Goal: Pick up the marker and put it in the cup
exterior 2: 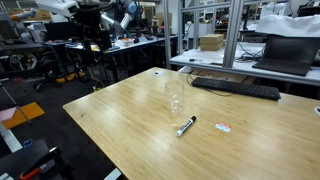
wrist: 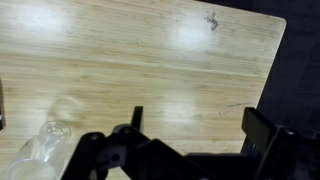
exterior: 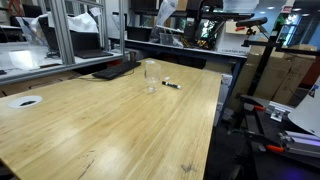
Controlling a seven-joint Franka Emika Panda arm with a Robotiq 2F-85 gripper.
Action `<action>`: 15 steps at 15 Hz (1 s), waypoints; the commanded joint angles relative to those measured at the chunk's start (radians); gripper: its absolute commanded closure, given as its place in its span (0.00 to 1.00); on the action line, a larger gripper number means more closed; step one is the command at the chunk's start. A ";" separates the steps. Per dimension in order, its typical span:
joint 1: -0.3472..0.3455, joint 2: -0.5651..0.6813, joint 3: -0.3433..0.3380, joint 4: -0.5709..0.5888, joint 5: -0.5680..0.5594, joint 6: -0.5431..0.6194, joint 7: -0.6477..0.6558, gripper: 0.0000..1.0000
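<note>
The black marker (exterior: 171, 85) lies flat on the wooden table (exterior: 110, 130), just beside the clear cup (exterior: 150, 75), which stands upright and empty. Both also show in an exterior view, the marker (exterior 2: 186, 126) in front of the cup (exterior 2: 176, 93). In the wrist view my gripper (wrist: 198, 120) is open and empty, high above bare tabletop. The cup (wrist: 40, 148) shows faintly at the lower left, well away from the fingers. The marker is only just in the wrist view, at its left edge.
A black keyboard (exterior 2: 235, 88) lies behind the cup near the table's far edge. A small white and pink item (exterior 2: 223, 127) lies next to the marker. A white disc (exterior: 25, 101) sits near a table corner. The table edge (wrist: 275, 70) is at the right in the wrist view.
</note>
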 commanded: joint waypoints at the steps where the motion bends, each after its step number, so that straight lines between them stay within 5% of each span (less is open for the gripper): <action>1: -0.015 -0.001 0.015 0.004 0.004 -0.002 -0.003 0.00; 12: -0.015 -0.001 0.015 0.009 0.004 -0.002 -0.003 0.00; 15: -0.050 0.004 0.000 -0.027 -0.013 0.073 0.026 0.00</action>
